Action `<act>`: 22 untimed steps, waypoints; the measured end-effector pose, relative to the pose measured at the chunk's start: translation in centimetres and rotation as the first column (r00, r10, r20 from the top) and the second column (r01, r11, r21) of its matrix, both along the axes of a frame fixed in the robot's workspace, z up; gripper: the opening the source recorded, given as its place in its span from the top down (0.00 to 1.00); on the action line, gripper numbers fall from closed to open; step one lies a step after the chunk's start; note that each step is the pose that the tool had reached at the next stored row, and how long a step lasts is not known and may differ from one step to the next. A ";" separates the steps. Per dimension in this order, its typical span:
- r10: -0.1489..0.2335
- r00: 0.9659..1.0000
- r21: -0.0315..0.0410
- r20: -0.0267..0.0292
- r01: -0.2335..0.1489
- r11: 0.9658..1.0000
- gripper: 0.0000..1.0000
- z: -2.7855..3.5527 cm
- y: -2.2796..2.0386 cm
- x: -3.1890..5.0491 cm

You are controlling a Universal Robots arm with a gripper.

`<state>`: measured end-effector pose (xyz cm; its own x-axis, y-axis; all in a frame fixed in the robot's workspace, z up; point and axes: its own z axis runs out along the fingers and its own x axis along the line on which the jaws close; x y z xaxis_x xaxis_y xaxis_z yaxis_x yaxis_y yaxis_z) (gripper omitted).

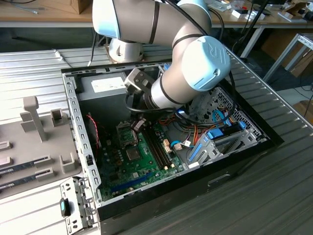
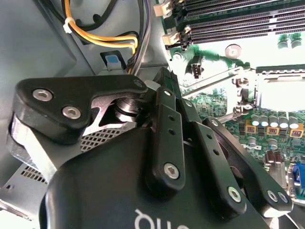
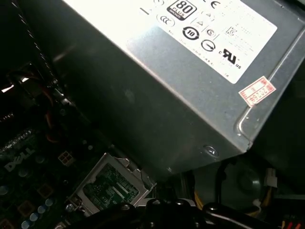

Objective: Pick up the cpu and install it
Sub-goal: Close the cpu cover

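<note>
In the exterior view the socket frame (image 1: 126, 135) sits far-left on the motherboard (image 1: 142, 164), with the pincer (image 1: 137, 123) just over its right edge. The pincer is shut; I cannot tell whether it is carrying the cpu. Best descend level and square, clear of the memory slots (image 1: 159, 147)

Ribbed metal table (image 1: 29, 63) — wooden bench (image 1: 44, 12) behind, dark floor (image 1: 264, 58) beyond.

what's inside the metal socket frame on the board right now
In the first wrist view the socket frame surrounds a green patterned surface; no silver chip top shows there. The gripper covers the frame's near edge.
</note>
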<state>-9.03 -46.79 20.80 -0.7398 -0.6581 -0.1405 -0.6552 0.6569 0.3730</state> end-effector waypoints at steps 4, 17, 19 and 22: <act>0.000 1.000 0.008 0.000 0.000 1.000 0.89 0.29 -0.33 0.00; 0.000 1.000 0.048 0.000 0.000 0.999 0.89 0.93 -0.89 0.00; 0.000 1.000 0.050 0.000 0.000 0.999 0.89 1.05 -0.94 0.00; 0.000 1.000 0.053 0.000 0.000 0.999 0.89 1.17 -1.00 0.00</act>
